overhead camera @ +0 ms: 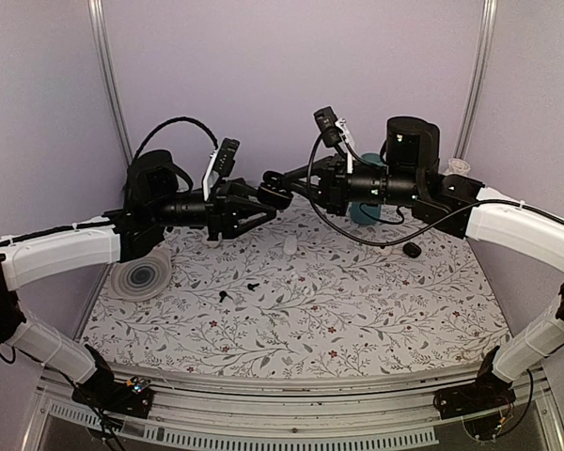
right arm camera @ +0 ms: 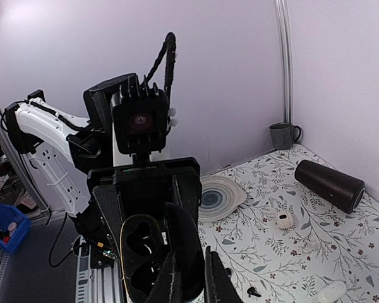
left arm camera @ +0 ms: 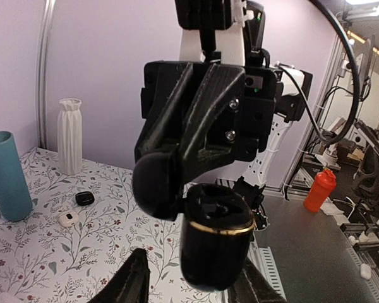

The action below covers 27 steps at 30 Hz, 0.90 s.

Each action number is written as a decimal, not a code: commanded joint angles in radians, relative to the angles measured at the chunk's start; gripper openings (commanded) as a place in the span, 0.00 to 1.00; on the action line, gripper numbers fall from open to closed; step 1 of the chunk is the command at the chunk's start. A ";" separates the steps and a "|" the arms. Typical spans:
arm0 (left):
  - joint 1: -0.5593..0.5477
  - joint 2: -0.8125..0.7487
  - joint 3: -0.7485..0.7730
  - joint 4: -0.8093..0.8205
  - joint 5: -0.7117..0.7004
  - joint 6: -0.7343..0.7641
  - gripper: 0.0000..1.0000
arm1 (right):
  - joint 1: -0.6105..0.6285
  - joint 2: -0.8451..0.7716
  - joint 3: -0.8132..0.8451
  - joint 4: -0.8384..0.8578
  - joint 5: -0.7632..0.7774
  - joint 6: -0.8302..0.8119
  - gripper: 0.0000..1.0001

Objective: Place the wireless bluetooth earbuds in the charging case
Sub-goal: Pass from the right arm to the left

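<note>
We judge the charging case [left arm camera: 215,243] light, rigid and slick: left fingers [left arm camera: 129,284] stand part open around its body flanks, right fingers [right arm camera: 170,284] press together on its raised lid [left arm camera: 155,183].

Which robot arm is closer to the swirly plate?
Left. The left arm reaches in right beside the swirly plate, partly covering its top edge in the top view. The right arm comes in from the opposite side, far from it.

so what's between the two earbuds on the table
Nothing: only bare floral cloth separates the near earbud from the far earbud, as the top view shows.
</note>
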 commanded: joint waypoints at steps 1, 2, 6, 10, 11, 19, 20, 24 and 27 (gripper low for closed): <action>0.008 -0.016 0.027 -0.004 0.013 0.001 0.42 | 0.009 0.011 0.031 -0.017 0.050 -0.031 0.03; 0.008 -0.019 0.026 -0.004 0.015 0.001 0.42 | 0.008 0.014 0.031 -0.018 0.050 -0.031 0.03; 0.008 -0.030 0.022 -0.005 0.016 0.002 0.37 | 0.008 0.019 0.033 -0.016 0.049 -0.030 0.03; 0.009 -0.041 0.016 -0.005 0.008 0.004 0.38 | 0.008 0.023 0.035 -0.015 0.044 -0.027 0.03; 0.009 -0.043 0.015 -0.004 0.007 0.005 0.37 | 0.008 0.026 0.037 -0.015 0.042 -0.028 0.03; 0.011 -0.052 0.012 -0.018 -0.015 0.013 0.37 | 0.008 0.023 0.037 -0.017 0.038 -0.030 0.03; 0.012 -0.052 0.011 -0.018 -0.017 0.013 0.38 | 0.008 0.021 0.037 -0.017 0.036 -0.029 0.03; 0.015 -0.053 0.010 -0.016 -0.021 0.010 0.40 | 0.008 0.019 0.037 -0.015 0.034 -0.030 0.03; 0.016 -0.051 0.010 -0.015 -0.018 0.009 0.38 | 0.008 0.017 0.034 -0.010 0.034 -0.030 0.03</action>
